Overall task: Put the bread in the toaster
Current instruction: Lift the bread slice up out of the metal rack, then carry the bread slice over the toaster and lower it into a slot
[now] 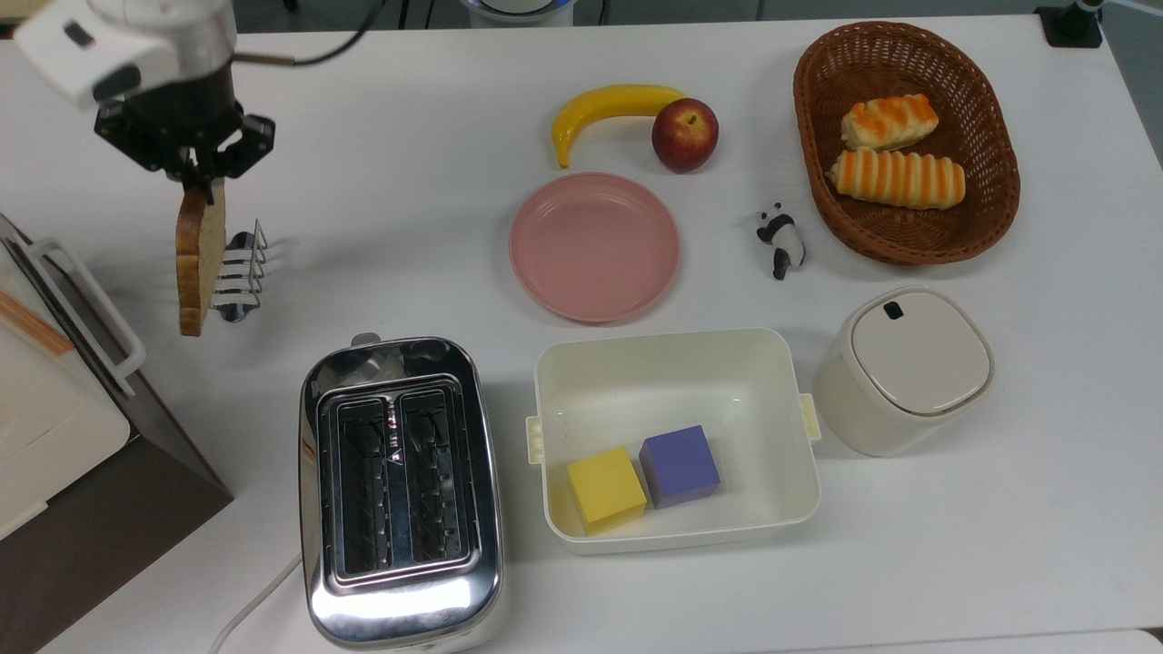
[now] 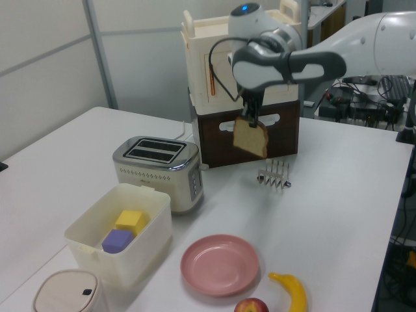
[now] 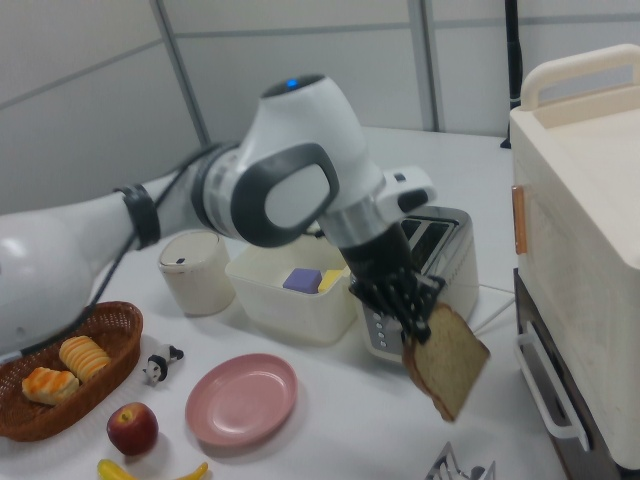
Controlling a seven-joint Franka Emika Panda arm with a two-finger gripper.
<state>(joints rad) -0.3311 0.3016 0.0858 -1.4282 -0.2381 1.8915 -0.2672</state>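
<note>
Top view, pincer gripping bread, arm cropped

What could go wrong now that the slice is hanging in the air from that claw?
The claw pinches the bread by just one top corner, so the slice hangs tilted and might swing or slip out. The toaster slots are narrow; a tilted slice could catch on the chrome rim instead of dropping in. The wire rack sits close below and could snag it.
</note>
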